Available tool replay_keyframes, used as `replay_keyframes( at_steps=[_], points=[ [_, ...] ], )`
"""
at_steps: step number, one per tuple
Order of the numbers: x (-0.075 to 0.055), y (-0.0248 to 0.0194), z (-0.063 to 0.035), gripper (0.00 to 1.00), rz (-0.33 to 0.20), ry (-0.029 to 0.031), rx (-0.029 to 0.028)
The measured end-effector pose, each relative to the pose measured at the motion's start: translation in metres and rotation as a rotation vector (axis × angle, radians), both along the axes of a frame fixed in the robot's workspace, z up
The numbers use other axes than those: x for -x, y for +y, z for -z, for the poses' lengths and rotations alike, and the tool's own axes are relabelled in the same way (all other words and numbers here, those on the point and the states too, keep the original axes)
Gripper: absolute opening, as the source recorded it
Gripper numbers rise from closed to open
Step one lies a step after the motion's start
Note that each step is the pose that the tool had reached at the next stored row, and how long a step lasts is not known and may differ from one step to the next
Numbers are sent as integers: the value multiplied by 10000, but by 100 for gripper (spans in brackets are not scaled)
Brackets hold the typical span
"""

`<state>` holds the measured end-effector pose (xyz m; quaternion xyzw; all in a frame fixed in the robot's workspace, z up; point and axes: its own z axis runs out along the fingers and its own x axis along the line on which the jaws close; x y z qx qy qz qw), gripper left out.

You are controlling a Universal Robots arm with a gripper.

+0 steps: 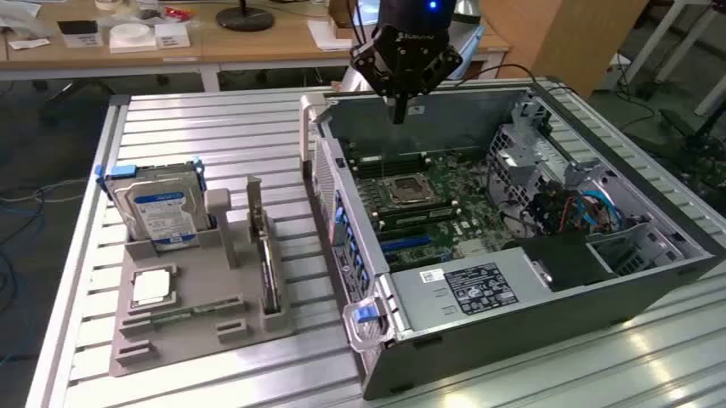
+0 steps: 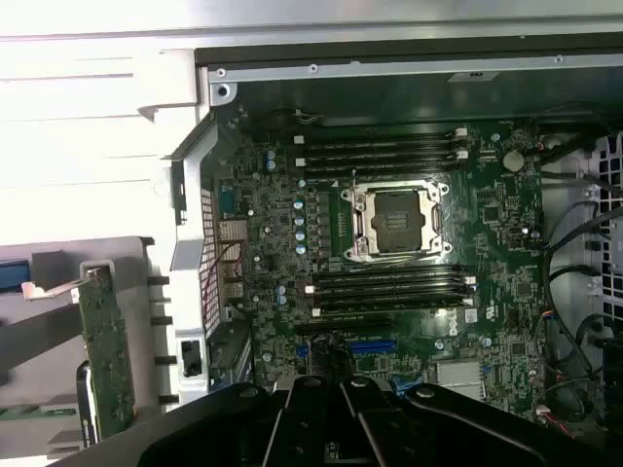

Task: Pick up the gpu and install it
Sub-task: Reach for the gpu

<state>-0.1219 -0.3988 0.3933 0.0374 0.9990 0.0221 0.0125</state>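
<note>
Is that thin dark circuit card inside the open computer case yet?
Out: the card stands on edge in the grey slotted tray beside the case.

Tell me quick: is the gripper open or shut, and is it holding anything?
Gripper: shut, holding nothing, above the open computer case. The gpu stands in the grey holder.

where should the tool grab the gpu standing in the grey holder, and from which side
Probably the upper long edge of the gpu, near its middle, pinched across its two flat faces, coming straight down. It stands on edge in a slot of the grey holder, so the lower edge is buried and the top is free.
</note>
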Motion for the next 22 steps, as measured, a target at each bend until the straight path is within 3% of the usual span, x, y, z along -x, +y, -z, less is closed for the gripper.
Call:
replay_keyframes(
  at_steps=[14,22],
  points=[
    [0,0,0,11,0,0,0],
    [102,0,1,11,1,0,0]
  ],
)
